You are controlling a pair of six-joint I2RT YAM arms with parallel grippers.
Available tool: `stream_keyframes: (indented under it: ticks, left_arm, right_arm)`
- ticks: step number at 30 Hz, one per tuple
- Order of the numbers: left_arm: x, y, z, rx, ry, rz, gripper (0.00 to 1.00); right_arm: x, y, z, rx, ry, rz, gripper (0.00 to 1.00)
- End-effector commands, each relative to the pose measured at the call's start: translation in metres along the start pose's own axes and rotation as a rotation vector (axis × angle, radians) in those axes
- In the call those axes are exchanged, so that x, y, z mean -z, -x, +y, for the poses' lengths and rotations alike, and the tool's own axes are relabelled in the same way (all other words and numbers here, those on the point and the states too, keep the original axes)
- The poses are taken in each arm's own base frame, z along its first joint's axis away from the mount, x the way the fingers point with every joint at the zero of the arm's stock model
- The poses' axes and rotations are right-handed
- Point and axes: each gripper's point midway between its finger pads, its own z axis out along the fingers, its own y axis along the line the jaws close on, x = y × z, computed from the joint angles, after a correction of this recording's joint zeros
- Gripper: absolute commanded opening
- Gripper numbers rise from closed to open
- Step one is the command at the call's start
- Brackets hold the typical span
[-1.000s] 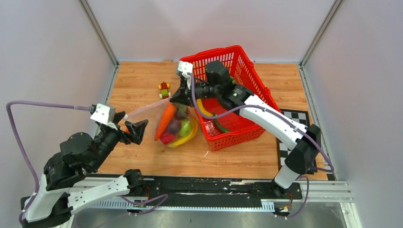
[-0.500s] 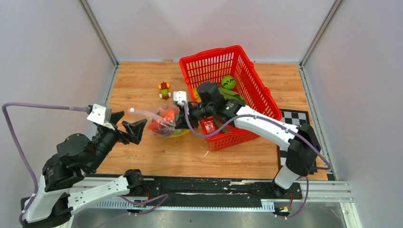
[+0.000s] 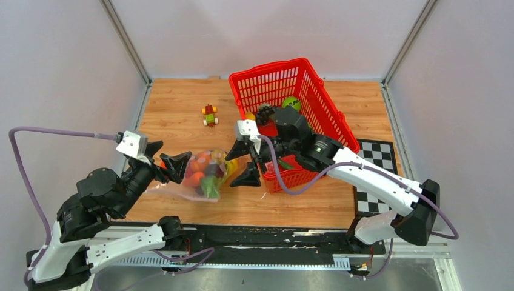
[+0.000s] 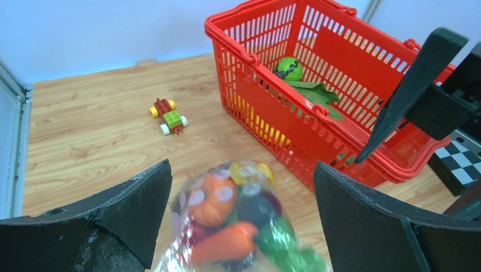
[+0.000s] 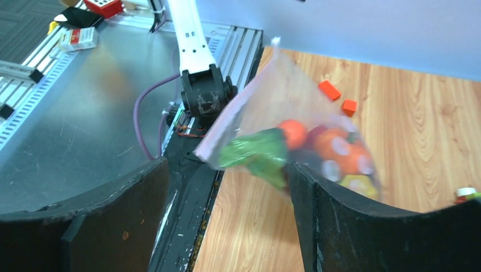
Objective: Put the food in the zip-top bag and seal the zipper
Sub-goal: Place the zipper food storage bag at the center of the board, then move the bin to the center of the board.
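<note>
Now, a clear zip-top bag (image 3: 203, 174) stuffed with toy food (image 4: 212, 201) lies on the wooden worktop (image 3: 176, 115), between the left jaws and the right jaws. Both are spread wide and hold nothing. Its pinkish zipper (image 5: 232, 105) may not be sealed, so a clumsy pinch could spill pieces. Pale walls (image 3: 60, 60) enclose the worktop. A red basket (image 3: 273, 65) stands to the right with a toy watermelon inside.

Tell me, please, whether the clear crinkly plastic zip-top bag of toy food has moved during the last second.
Yes. The clear zip-top bag has shifted left and toward the near edge, away from the red plastic mesh basket, which stayed put.
</note>
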Motion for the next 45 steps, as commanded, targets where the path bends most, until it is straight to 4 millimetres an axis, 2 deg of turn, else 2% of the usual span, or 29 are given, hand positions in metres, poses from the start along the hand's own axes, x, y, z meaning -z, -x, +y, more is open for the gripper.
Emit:
stream_keyframes:
  ticks: [1, 5, 9, 12, 16, 21, 23, 26, 27, 29, 32, 35, 38, 42, 45]
  left_arm:
    - [0.001, 0.012, -0.002, 0.051, -0.006, -0.034, 1.0]
    - [0.001, 0.012, -0.002, 0.055, -0.005, -0.033, 1.0]
    - [-0.002, 0.009, -0.004, 0.043, -0.005, -0.019, 1.0]
    - [-0.003, 0.005, -0.004, 0.032, 0.0, -0.002, 1.0]
    - [-0.003, 0.004, -0.004, 0.026, 0.004, 0.004, 1.0]
    - [-0.006, 0.0, -0.004, 0.018, 0.008, 0.014, 1.0]
    - [-0.007, -0.003, -0.005, 0.014, 0.009, 0.022, 1.0]
    - [-0.011, -0.009, -0.008, 0.005, 0.009, 0.04, 1.0]
    - [-0.012, -0.011, -0.007, 0.003, 0.015, 0.046, 1.0]
    - [-0.015, -0.018, -0.006, -0.001, 0.036, 0.062, 1.0]
    - [-0.021, -0.03, 0.0, -0.008, 0.095, 0.087, 1.0]
    - [-0.029, -0.05, 0.005, -0.036, 0.167, 0.147, 1.0]
    - [-0.035, -0.07, 0.013, -0.062, 0.262, 0.216, 1.0]
    - [-0.039, -0.079, 0.014, -0.046, 0.301, 0.25, 1.0]
    - [-0.041, -0.089, 0.017, -0.039, 0.315, 0.275, 1.0]
  right_arm:
    - [0.004, 0.006, -0.012, -0.025, -0.099, -0.03, 0.77]
    - [0.0, -0.028, -0.049, -0.17, -0.295, 0.045, 0.69]
    - [-0.009, -0.058, -0.07, -0.273, -0.371, 0.126, 0.63]
    - [-0.005, -0.087, -0.092, -0.327, -0.487, 0.233, 0.6]
    - [0.019, -0.125, -0.122, -0.352, -0.711, 0.414, 0.6]
    - [0.057, -0.162, -0.141, -0.353, -0.898, 0.575, 0.62]
    - [0.073, -0.171, -0.145, -0.386, -0.94, 0.604, 0.61]
    - [0.09, -0.169, -0.149, -0.401, -0.97, 0.583, 0.61]
    - [0.091, -0.165, -0.147, -0.401, -0.956, 0.565, 0.61]
    - [0.078, -0.151, -0.139, -0.396, -0.863, 0.501, 0.61]
    - [0.043, -0.122, -0.112, -0.423, -0.646, 0.342, 0.63]
    - [0.014, -0.106, -0.081, -0.433, -0.467, 0.232, 0.69]
    - [-0.001, -0.108, -0.066, -0.415, -0.425, 0.235, 0.71]
    - [-0.01, -0.123, -0.049, -0.43, -0.426, 0.259, 0.71]
    - [-0.013, -0.125, -0.034, -0.383, -0.456, 0.257, 0.71]
